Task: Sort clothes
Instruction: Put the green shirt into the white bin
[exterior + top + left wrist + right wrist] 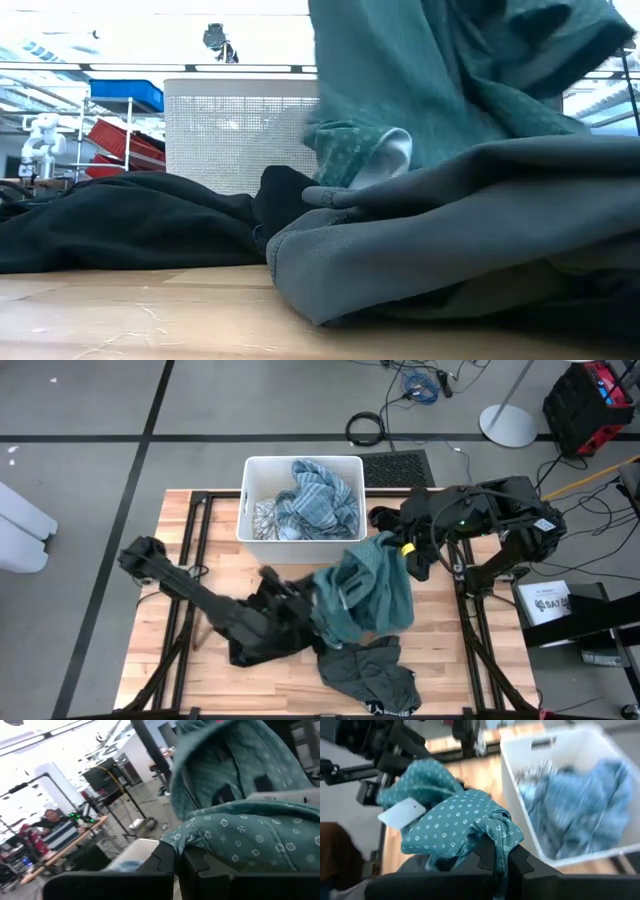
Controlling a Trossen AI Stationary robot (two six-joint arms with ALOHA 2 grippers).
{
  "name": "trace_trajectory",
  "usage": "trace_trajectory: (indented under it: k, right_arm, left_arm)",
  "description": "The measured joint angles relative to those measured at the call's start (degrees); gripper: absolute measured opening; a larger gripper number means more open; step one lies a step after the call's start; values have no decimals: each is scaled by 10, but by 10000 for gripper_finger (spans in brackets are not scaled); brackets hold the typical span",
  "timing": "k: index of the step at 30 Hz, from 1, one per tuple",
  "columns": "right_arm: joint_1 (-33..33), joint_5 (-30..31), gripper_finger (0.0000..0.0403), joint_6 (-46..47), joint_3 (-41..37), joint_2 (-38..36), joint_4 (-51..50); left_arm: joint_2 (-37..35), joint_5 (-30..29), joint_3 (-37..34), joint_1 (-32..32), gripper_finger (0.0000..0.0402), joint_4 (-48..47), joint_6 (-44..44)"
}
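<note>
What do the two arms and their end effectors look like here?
Both arms are dark, near-black jointed links. The right arm has a green light and a yellow band near its wrist. Each end effector, left and right, has two black, angular fingers.

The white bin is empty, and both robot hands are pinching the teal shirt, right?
Not quite. The white bin isn't empty: the high view shows blue clothes in it. The left gripper and right gripper do both pinch the teal shirt.

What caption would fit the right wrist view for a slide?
Right end effector shut on the teal garment, beside the white bin holding blue clothes.
</note>
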Motion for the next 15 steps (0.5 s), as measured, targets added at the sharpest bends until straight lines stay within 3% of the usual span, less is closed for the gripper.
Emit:
trace_trajectory:
  k: [10, 15]
  right_arm:
    - [0, 23, 0, -238, 0, 0, 251]
    - [-7, 24, 0, -355, 0, 0, 384]
  left_arm:
    - [-118, -9, 0, -22, 3, 5, 80]
    - [-164, 11, 17, -23, 2, 72, 191]
